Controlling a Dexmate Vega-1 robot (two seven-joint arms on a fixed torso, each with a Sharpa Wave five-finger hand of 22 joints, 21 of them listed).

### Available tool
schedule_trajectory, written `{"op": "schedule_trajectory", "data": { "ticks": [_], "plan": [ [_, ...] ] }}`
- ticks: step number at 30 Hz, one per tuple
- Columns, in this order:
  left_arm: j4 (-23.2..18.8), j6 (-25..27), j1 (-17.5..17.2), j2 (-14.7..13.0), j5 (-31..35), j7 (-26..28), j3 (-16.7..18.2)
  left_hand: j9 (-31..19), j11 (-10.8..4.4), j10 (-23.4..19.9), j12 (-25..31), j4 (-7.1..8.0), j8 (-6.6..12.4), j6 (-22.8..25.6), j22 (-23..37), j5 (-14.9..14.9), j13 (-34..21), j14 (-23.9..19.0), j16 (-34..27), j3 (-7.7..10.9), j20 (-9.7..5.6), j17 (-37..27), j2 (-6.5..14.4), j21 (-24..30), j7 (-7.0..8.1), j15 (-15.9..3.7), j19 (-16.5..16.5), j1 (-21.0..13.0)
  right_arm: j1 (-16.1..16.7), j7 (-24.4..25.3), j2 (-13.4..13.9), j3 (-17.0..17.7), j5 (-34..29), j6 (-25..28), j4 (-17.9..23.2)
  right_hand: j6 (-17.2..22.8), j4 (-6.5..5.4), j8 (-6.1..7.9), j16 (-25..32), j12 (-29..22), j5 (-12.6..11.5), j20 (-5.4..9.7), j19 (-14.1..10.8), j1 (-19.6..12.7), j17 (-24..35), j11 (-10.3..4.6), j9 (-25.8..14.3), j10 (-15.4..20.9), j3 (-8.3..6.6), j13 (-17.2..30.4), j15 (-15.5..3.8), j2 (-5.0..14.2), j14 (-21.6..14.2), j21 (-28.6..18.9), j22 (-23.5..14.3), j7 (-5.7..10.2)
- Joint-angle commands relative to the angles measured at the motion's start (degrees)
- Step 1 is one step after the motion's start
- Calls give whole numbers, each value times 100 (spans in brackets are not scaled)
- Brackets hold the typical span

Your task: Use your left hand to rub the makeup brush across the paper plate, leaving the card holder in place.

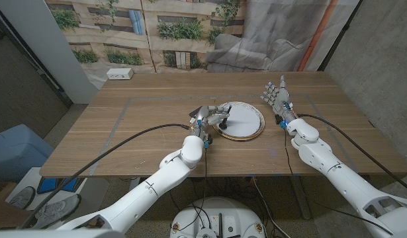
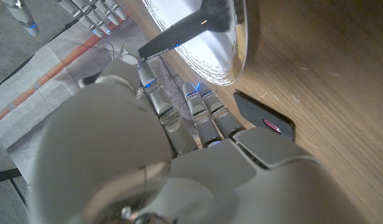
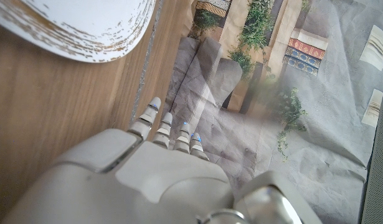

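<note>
Makeup brush (image 1: 222,119) sits in the grip of the left hand (image 1: 204,121), its dark handle running from the fingers out over the near-left part of the paper plate (image 1: 251,129), which lies a little right of the table's middle. The left wrist view shows the fluffy dark head down at the white plate surface, with the handle pinched between the thumb and fingers; whether the bristles actually press on the paper or ride just above it I cannot tell. Just beside the plate's left rim, close under the left hand, lies the card holder (image 2: 266,124), a flat dark piece on the wooden table (image 1: 137,132), apart from the plate and not touched by any finger that I can see.

The right hand (image 1: 277,98) stands well to the right of the plate, fingers spread and pointing toward the far edge, holding nothing.

By my judgement the rubbing step is in hand: the brush is grasped and placed on the plate. The next move calls for sweeping the head back and forth across the white surface with light pressure, keeping the wrist and lower fingers lifted clear of the card holder so it is not nudged.
</note>
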State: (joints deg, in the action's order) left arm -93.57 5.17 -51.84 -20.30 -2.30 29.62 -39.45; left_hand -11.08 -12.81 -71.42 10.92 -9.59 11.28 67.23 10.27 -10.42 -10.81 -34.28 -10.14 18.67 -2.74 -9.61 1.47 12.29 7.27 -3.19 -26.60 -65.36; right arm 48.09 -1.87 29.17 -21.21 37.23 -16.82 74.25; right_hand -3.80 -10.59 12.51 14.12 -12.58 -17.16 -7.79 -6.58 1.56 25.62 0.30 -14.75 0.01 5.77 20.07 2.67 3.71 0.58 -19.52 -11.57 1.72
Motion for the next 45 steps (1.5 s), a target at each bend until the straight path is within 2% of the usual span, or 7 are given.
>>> {"op": "schedule_trajectory", "data": {
  "ticks": [1,45],
  "plan": [
    [182,-99,117,55,63,0,-16,-13,-21,-13,37,0,32,8,14,-23,-26,13,-19,-34,-43,-1,49,-9,-24,-874,25,-32,1,4,0,-1,-3,1,1,-42,-26,30,22,-42,-36,-42,-1,-32,19,10,-15,-41,4,8,50,571,1,-32,-32,-2],
    [994,-357,575,332,284,67,-166,-18,-20,-6,33,-6,31,-7,15,-32,-27,12,-21,-91,-42,0,73,-10,-28,-871,27,-59,-3,-2,-1,0,-1,-1,-7,-45,-26,29,21,-37,-35,-40,-4,-32,19,6,-15,-50,4,6,48,569,4,-34,-32,-2]
  ]
}}
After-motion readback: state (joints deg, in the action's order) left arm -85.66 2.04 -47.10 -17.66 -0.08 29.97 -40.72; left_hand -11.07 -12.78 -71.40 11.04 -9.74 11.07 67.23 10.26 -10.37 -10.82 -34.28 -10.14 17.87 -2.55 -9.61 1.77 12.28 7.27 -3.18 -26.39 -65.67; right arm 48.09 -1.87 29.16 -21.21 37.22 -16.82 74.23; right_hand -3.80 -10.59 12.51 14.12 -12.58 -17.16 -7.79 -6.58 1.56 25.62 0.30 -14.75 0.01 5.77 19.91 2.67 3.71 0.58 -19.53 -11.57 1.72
